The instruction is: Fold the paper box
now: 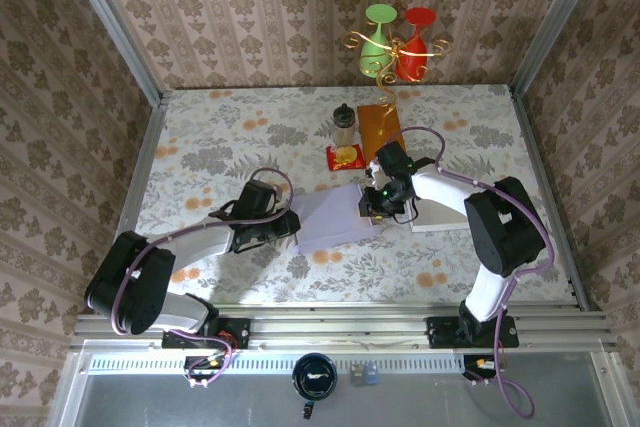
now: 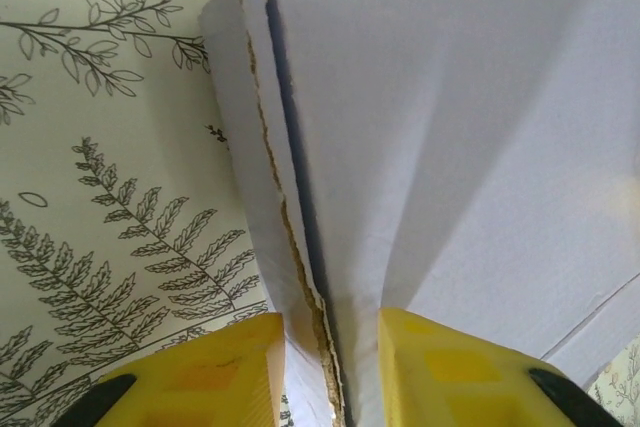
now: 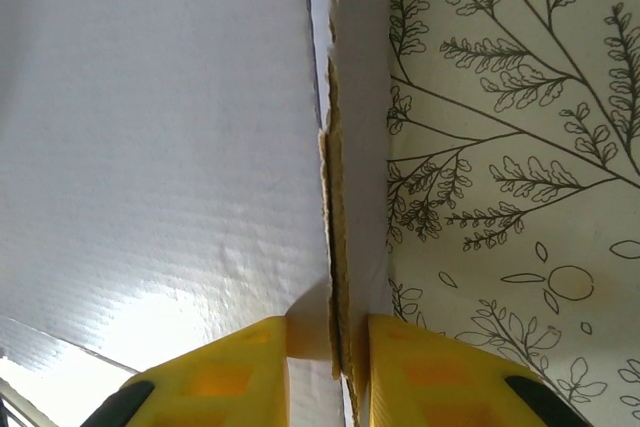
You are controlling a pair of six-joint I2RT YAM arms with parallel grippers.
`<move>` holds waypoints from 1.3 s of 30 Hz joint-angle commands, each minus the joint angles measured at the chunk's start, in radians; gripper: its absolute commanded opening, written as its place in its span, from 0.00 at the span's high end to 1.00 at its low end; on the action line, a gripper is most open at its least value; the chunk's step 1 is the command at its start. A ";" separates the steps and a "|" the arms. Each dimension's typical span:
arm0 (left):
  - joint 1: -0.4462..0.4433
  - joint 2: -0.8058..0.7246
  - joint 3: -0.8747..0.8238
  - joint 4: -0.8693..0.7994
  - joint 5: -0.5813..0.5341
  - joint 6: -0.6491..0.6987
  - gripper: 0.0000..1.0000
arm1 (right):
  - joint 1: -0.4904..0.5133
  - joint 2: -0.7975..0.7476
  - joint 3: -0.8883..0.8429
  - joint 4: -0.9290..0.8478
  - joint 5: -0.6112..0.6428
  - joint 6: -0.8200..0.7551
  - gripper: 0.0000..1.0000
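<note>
Two open grippers at the box (image 1: pixel 330 217): left gripper (image 1: pixel 288 225) straddles its left edge, right gripper (image 1: pixel 372 203) its right. Arms reach low and inward, with open table (image 1: pixel 200 137) far left.

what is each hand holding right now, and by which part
Neither holds the paper box yet. The left hand is open around the folded flap along its left edge, and the right hand is open around the folded flap along its right edge.

Bright, even light, with glare low on the paper box (image 3: pixel 170 332).
</note>
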 commanded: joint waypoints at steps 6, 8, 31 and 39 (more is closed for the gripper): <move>0.008 0.018 0.013 -0.041 0.023 0.022 0.74 | 0.006 -0.048 -0.025 -0.017 0.023 0.047 0.78; 0.008 0.021 0.016 -0.041 0.021 0.022 0.75 | 0.006 -0.055 -0.034 -0.017 0.024 0.047 0.78; 0.016 0.016 -0.011 0.000 0.029 0.039 0.84 | -0.120 -0.002 -0.036 0.062 -0.213 -0.020 0.41; 0.075 -0.005 -0.119 0.123 0.071 -0.024 0.87 | -0.120 0.045 -0.068 0.142 -0.320 0.001 0.39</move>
